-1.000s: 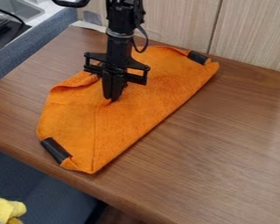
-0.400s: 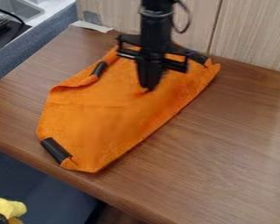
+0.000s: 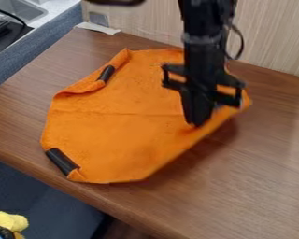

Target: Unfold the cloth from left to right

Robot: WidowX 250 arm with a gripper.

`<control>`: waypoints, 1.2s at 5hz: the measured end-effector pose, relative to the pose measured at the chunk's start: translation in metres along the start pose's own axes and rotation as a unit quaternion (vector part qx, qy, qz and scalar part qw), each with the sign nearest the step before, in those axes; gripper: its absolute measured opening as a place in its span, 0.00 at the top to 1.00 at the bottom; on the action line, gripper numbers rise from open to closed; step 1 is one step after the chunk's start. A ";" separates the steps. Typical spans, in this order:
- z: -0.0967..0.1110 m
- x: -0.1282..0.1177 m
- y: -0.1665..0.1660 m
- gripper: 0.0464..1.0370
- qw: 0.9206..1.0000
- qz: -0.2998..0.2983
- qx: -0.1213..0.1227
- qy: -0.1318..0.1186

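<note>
We see the black two-finger gripper (image 3: 199,124) pinching the orange fabric cloth (image 3: 114,135) near its right edge
We find the cloth spread across the brown wooden table (image 3: 258,186), its right edge raised over a shadow, with one short black strip (image 3: 61,161) at its near left corner and another (image 3: 106,73) on its curled far left edge

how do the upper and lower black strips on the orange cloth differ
The upper strip looks smaller than the lower strip. The upper strip slants from upper right to lower left, the lower strip from upper left to lower right. The lower strip is close to the front edge of the table, while the upper strip is farther back. Both are black and sit on the border of the orange cloth.
</note>
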State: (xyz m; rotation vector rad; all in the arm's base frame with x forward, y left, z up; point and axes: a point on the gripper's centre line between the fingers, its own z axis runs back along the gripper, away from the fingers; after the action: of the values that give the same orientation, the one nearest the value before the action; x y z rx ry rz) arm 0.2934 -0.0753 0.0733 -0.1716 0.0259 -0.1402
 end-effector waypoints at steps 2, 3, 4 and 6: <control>-0.030 -0.004 -0.014 0.98 0.999 -0.026 -0.024 0.021; -0.033 -0.006 -0.014 0.83 0.999 -0.036 -0.026 0.025; -0.033 -0.008 -0.013 0.58 0.998 -0.034 -0.034 0.029; -0.020 -0.010 -0.012 0.03 0.999 -0.031 -0.031 0.011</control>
State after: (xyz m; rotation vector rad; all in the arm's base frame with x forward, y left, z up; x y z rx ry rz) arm 0.2811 -0.0887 0.0553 -0.2338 0.0463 -0.2027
